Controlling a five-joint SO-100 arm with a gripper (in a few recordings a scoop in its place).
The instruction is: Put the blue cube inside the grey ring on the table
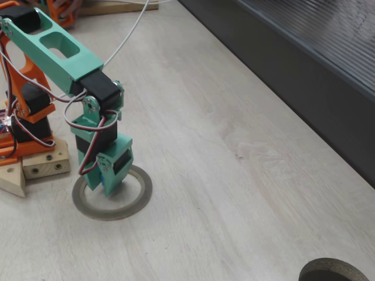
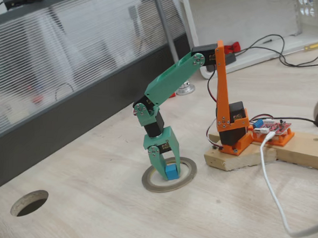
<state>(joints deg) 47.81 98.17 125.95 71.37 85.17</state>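
Observation:
The grey ring (image 1: pixel 111 214) (image 2: pixel 166 189) lies flat on the pale wood table (image 1: pixel 234 175) (image 2: pixel 104 213). My green gripper (image 1: pixel 109 188) (image 2: pixel 167 174) points straight down into the ring's hole. It is shut on the blue cube (image 2: pixel 171 171), which sits between the fingertips, low inside the ring, at or just above the table. In a fixed view only a sliver of the blue cube (image 1: pixel 104 179) shows behind the green fingers.
The arm's orange base stands on wooden blocks (image 1: pixel 41 165) (image 2: pixel 265 153) close beside the ring. A dark ribbed wall strip (image 1: pixel 304 76) (image 2: pixel 50 123) runs along the table's far side. A dark round hole in the table is farther off. A white cable (image 2: pixel 275 201) trails across the table.

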